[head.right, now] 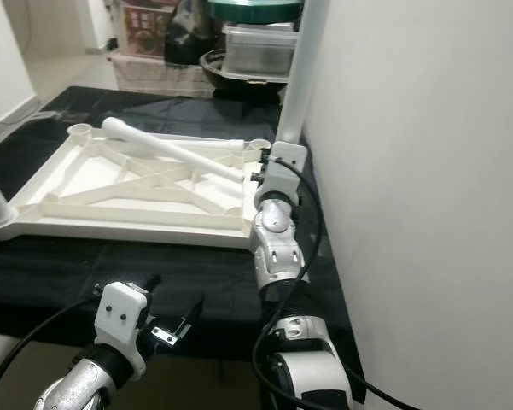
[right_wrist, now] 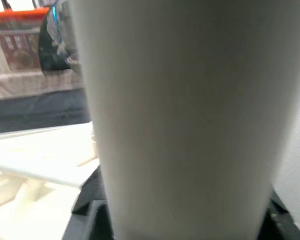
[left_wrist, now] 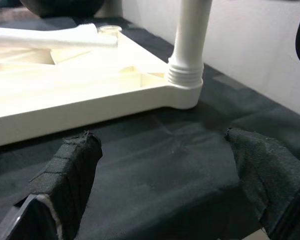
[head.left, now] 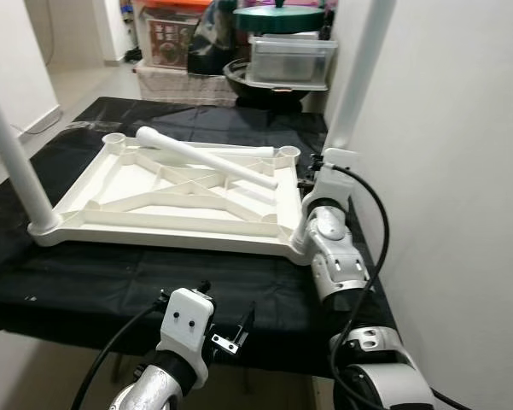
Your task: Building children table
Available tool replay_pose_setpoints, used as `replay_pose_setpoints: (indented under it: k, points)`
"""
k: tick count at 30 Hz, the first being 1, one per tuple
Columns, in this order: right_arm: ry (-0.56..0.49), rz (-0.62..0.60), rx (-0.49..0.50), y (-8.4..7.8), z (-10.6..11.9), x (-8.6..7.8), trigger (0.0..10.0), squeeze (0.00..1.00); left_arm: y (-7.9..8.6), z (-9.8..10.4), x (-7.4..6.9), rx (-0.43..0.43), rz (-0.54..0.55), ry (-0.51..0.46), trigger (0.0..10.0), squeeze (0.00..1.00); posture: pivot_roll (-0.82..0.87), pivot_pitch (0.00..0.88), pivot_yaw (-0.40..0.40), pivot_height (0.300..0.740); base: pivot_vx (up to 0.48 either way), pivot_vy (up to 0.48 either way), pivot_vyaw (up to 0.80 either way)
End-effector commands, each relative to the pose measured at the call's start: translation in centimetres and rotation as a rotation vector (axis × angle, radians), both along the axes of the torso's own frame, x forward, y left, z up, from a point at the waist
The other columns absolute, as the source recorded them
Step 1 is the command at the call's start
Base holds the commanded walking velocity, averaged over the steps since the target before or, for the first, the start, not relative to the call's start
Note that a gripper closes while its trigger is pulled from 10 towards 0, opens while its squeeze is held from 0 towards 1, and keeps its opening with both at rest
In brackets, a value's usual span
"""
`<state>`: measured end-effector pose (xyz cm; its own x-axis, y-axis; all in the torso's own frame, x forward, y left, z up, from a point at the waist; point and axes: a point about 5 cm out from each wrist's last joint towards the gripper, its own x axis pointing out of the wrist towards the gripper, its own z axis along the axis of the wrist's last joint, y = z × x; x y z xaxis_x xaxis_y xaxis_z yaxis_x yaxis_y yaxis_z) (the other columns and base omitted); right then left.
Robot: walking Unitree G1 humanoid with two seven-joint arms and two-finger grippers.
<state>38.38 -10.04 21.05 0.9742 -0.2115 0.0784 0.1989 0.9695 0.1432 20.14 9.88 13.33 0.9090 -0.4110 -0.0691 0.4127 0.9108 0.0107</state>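
Observation:
A white children's table top (head.left: 145,192) lies upside down on a black cloth. One white leg (head.left: 13,154) stands in its near-left corner. A second leg (head.left: 363,73) stands in the near-right corner socket (left_wrist: 183,90), and my right gripper (head.left: 317,173) is shut around it low down; this leg (right_wrist: 184,100) looms close in the right wrist view. A loose leg (head.left: 206,157) lies slanted across the ribs of the top. My left gripper (head.left: 226,306) hovers at the cloth's front edge, open, its padded fingers (left_wrist: 72,167) apart and pointing at the near-right corner.
A white wall (head.left: 461,171) runs close along the right side. Behind the work surface stand a clear plastic box (head.left: 290,60), a dark bowl (head.left: 239,73) and an orange-lidded bin (head.left: 166,34). The black cloth (head.left: 111,273) ends near my left gripper.

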Motion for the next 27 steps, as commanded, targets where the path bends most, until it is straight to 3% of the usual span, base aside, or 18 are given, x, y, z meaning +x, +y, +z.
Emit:
replay_pose_setpoints:
  k: [1,2,5,6,11,12,16,17,18,19,20,21,22,24,25,27]
  points:
    - [0.003,0.032,0.03,0.5,-0.7,0.0,10.0,0.65,-0.2,-0.4,-0.5,0.001,-0.002,0.034,10.0,0.0,0.13,0.032,-0.061,0.74,0.0,0.0,0.0]
    - [-0.035,0.091,0.026,1.0,-0.6,0.0,10.0,1.0,-0.4,-0.6,-0.8,0.005,-0.009,0.037,10.0,0.0,0.13,0.029,-0.061,0.74,0.0,0.0,0.0]
    - [-0.067,0.114,0.011,1.1,-0.6,-0.1,10.0,1.0,-0.6,-0.5,-1.0,0.009,-0.009,0.025,10.0,0.0,0.13,0.024,-0.058,0.74,0.0,0.0,0.0]
    - [-0.097,0.199,0.019,1.0,-0.6,0.0,10.0,0.0,-0.6,-0.3,-1.0,0.01,-0.005,-0.009,10.0,0.0,0.12,0.016,-0.057,0.74,0.0,0.0,0.0]
    - [-0.149,0.427,-0.059,-0.5,-0.6,0.1,10.0,0.0,-0.3,0.5,-0.9,-0.002,0.029,-0.094,10.0,0.0,0.12,0.005,-0.053,0.74,0.0,0.0,0.0]
    - [-0.091,0.617,-0.124,-1.4,-1.1,0.5,10.0,0.0,-0.3,0.8,-0.9,-0.007,0.031,-0.12,10.0,0.0,0.11,0.0,-0.053,0.74,0.0,0.0,0.0]
    - [-0.016,0.76,-0.112,-1.8,-1.7,0.7,10.0,0.0,-0.4,0.9,-0.9,-0.013,0.025,-0.13,10.0,0.0,0.11,0.0,-0.054,0.74,0.0,0.0,0.0]
    - [-0.016,0.76,-0.112,-1.8,-1.7,0.7,10.0,0.0,-0.4,0.9,-0.9,-0.013,0.025,-0.13,10.0,0.0,0.11,0.0,-0.054,0.74,0.0,0.0,0.0]
    - [0.009,0.883,-0.123,-1.5,-2.0,0.5,10.0,0.0,-0.5,1.0,-0.9,-0.02,0.013,-0.132,10.0,0.0,0.12,0.0,-0.059,0.74,0.0,0.0,0.0]
    - [0.009,0.883,-0.123,-1.5,-2.0,0.5,10.0,0.0,-0.5,1.0,-0.9,-0.02,0.013,-0.132,10.0,0.0,0.12,0.0,-0.059,0.74,0.0,0.0,0.0]
    - [0.044,1.041,-0.161,-0.9,-2.1,0.2,10.0,0.0,-0.7,1.2,-1.1,-0.029,0.001,-0.145,10.0,0.0,0.13,0.0,-0.068,0.74,0.0,0.0,0.0]
    - [0.044,1.041,-0.161,-0.9,-2.1,0.2,10.0,0.0,-0.7,1.2,-1.1,-0.029,0.001,-0.145,10.0,0.0,0.13,0.0,-0.068,0.74,0.0,0.0,0.0]
    - [0.067,1.156,-0.196,-0.5,-2.2,-0.1,10.0,0.0,-0.8,1.4,-1.2,-0.037,-0.006,-0.159,10.0,0.0,0.13,0.0,-0.068,0.74,0.0,0.0,0.0]
    - [0.067,1.156,-0.196,-0.5,-2.2,-0.1,10.0,0.0,-0.8,1.4,-1.2,-0.037,-0.006,-0.159,10.0,0.0,0.13,0.0,-0.068,0.74,0.0,0.0,0.0]
    - [0.102,1.244,-0.22,0.1,-2.5,-0.3,10.0,0.0,-0.7,1.7,-1.3,-0.037,-0.002,-0.181,10.0,0.0,0.14,0.0,-0.072,0.74,0.0,0.0,0.0]
    - [0.128,1.305,-0.248,0.7,-2.7,-0.4,10.0,0.0,-0.6,1.8,-1.4,-0.036,0.014,-0.204,10.0,0.0,0.15,0.0,-0.078,0.74,0.0,0.0,0.0]
